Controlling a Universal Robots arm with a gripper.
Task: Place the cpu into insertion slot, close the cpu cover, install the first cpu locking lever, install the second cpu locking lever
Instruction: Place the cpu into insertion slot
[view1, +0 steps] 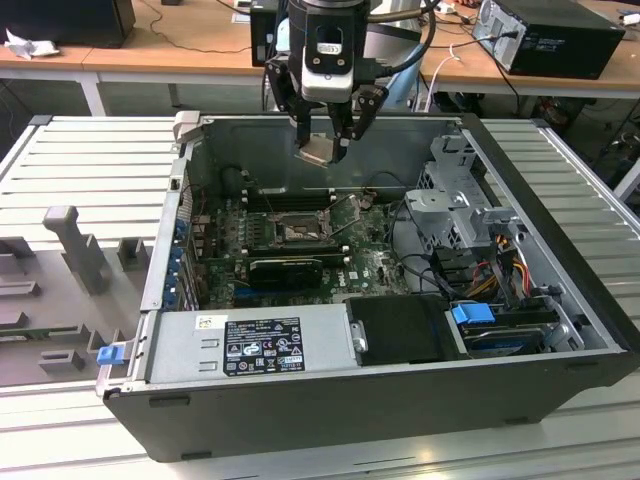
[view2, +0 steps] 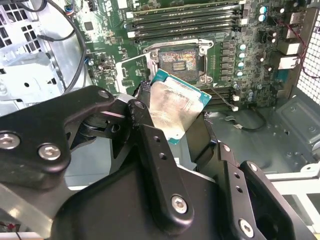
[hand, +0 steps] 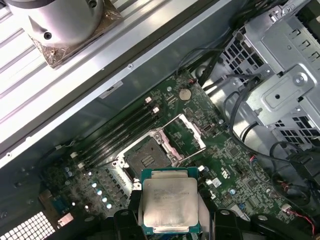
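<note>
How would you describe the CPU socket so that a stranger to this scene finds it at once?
Look into the open dark-grey computer case at the green motherboard. Near its middle, beside the long narrow black memory slots, lies the insertion slot, a dark socket with a silver-grey metal rim. Unlike those slots, it is square.

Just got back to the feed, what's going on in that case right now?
The gripper holds the cpu by its edges, above the open case and over the motherboard. In both wrist views the chip's silvery face shows. The slot is empty, with its cover swung open beside it. The cpu is not in the slot yet.
</note>
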